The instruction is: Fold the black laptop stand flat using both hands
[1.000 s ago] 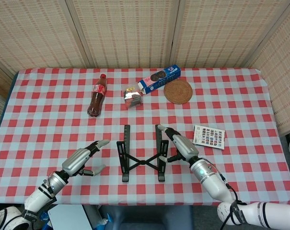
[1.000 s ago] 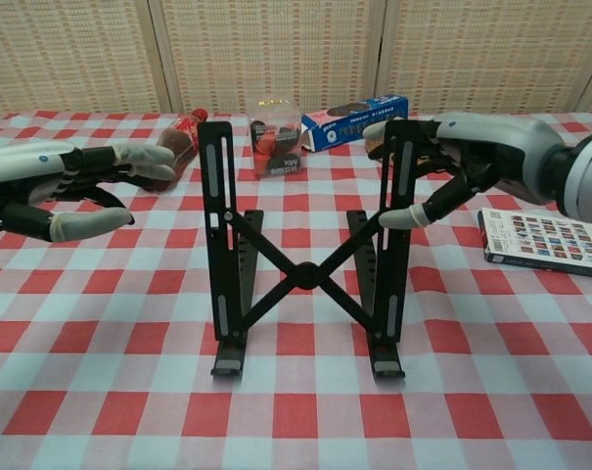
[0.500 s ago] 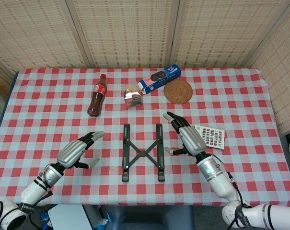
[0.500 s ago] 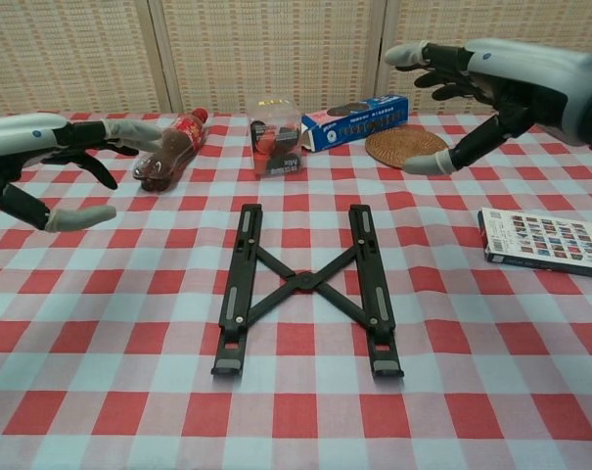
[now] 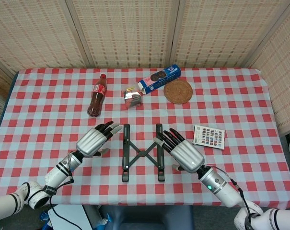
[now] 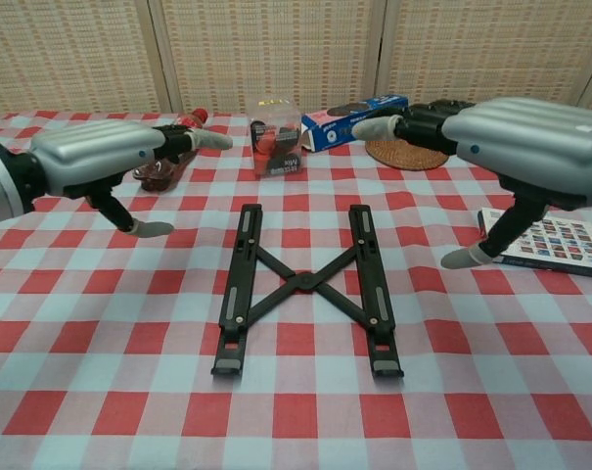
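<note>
Stand (image 6: 305, 284) lies flat on the checked cloth (image 5: 49, 110), centre front, arms crossed in an X. Your L hand (image 5: 93, 142) hovers just left of it, fingers spread, holding nothing. Your R hand (image 5: 183, 154) hovers at its right rail, likewise spread and empty.

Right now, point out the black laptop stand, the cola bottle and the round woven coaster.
black laptop stand (image 6: 304, 279), chest view, on the centre crossing of its struts.
cola bottle (image 5: 97, 97), head view, on the red label.
round woven coaster (image 5: 178, 91), head view, on its middle.
</note>
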Robot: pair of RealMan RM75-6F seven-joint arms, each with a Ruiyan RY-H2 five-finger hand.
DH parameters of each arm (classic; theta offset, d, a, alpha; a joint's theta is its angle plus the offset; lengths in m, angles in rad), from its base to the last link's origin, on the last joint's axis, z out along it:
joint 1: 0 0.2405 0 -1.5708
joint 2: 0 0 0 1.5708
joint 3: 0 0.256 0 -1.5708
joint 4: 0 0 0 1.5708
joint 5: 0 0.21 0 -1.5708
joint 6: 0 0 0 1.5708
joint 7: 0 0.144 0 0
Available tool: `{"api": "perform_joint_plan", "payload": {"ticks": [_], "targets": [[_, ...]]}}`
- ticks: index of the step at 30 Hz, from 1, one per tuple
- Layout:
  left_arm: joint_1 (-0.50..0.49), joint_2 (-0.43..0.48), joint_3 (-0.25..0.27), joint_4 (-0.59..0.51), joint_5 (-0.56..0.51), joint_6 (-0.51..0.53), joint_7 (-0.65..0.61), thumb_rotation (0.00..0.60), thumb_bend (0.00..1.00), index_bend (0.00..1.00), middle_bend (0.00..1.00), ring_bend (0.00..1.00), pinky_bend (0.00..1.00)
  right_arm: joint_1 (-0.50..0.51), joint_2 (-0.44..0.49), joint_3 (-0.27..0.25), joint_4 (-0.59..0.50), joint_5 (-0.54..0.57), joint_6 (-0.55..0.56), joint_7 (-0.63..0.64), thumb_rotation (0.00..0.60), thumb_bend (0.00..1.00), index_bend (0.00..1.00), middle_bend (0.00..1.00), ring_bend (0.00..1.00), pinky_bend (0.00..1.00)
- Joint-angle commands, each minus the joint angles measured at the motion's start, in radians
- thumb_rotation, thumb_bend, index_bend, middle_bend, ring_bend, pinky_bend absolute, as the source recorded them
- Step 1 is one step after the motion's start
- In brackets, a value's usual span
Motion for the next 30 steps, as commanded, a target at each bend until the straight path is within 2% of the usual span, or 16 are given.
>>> {"api": "perform_joint_plan", "payload": {"ticks": [1,7,15,23,30], "targets": [[-0.040,-0.092,-0.015,0.100,0.010,0.003,0.073,0.600,0.23,0.00,0.00,0.01,0.20,0.001,-0.044,-0.020,0.054,-0.029,-0.013,-0.043,0.600,0.00,0.00,0.00,0.00,0.00],[-0.081,-0.176,-0.025,0.198,-0.006,-0.025,0.075,0.600,0.22,0.00,0.00,0.00,0.19,0.000,-0.104,-0.027,0.131,-0.064,-0.007,-0.094,0.600,0.00,0.00,0.00,0.00,0.00],[-0.118,-0.237,-0.030,0.260,-0.051,-0.088,0.095,0.600,0.20,0.00,0.00,0.00,0.18,-0.007,-0.167,-0.030,0.237,-0.086,0.007,-0.099,0.600,0.00,0.00,0.00,0.00,0.00],[-0.137,-0.280,-0.027,0.319,-0.076,-0.111,0.105,0.600,0.20,0.00,0.00,0.00,0.18,-0.009,-0.209,-0.032,0.309,-0.092,0.004,-0.098,0.600,0.00,0.00,0.00,0.00,0.00],[-0.134,-0.284,-0.013,0.358,-0.082,-0.106,0.100,0.600,0.20,0.00,0.00,0.00,0.18,-0.004,-0.229,-0.032,0.341,-0.101,-0.001,-0.096,0.600,0.00,0.00,0.00,0.00,0.00]]}}
